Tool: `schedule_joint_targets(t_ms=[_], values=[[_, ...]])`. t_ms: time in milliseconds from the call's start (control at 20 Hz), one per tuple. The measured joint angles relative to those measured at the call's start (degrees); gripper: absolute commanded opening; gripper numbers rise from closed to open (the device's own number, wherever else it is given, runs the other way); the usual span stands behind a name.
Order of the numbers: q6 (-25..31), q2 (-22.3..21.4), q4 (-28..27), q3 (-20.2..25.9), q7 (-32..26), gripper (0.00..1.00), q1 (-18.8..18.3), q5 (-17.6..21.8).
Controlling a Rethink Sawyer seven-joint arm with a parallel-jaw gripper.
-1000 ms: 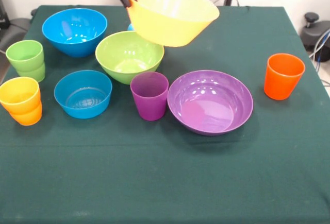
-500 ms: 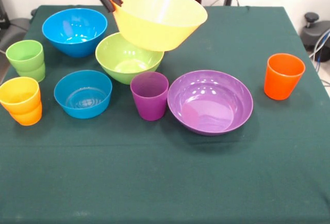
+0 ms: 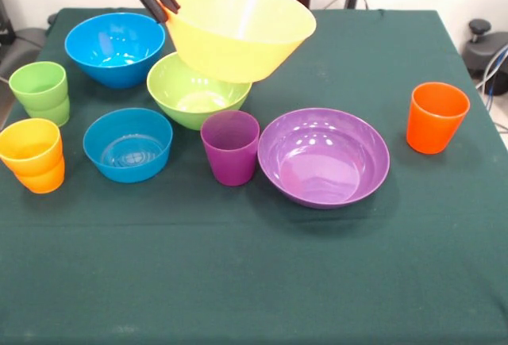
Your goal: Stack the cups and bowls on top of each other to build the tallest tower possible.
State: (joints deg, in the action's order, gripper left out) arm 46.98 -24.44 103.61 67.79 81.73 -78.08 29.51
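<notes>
1. One yellow bowl [image 3: 238,32], the largest, hangs tilted at the upper middle of the frame, its underside overlapping the lime green bowl [image 3: 194,91] below it.
2. The gripper [image 3: 161,4] reaches in from the upper left, its dark fingers closed on the yellow bowl's left rim.
3. Five bowls in all: yellow, lime green, a big blue bowl [image 3: 113,47] at upper left, a smaller blue bowl [image 3: 127,144] at left centre, and a purple bowl [image 3: 324,157] right of centre.
4. Cup colours: a purple cup [image 3: 230,147] just left of the purple bowl, an orange cup [image 3: 435,116] at the right.
5. Left edge: green cups [image 3: 40,91] nested as a pair; below them a yellow cup [image 3: 29,147] sits in an orange one.
6. All but the yellow bowl rest on one green tablecloth [image 3: 254,281].
</notes>
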Motion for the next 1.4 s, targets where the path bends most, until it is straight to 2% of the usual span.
schedule_joint_targets(t_ms=[600, 1400], values=[[1.16, 0.54, -1.78, 0.75, -3.59, 0.0, -0.01, 0.0], [2.07, 1.85, -4.56, 0.74, -3.93, 0.0, -0.01, 0.14]])
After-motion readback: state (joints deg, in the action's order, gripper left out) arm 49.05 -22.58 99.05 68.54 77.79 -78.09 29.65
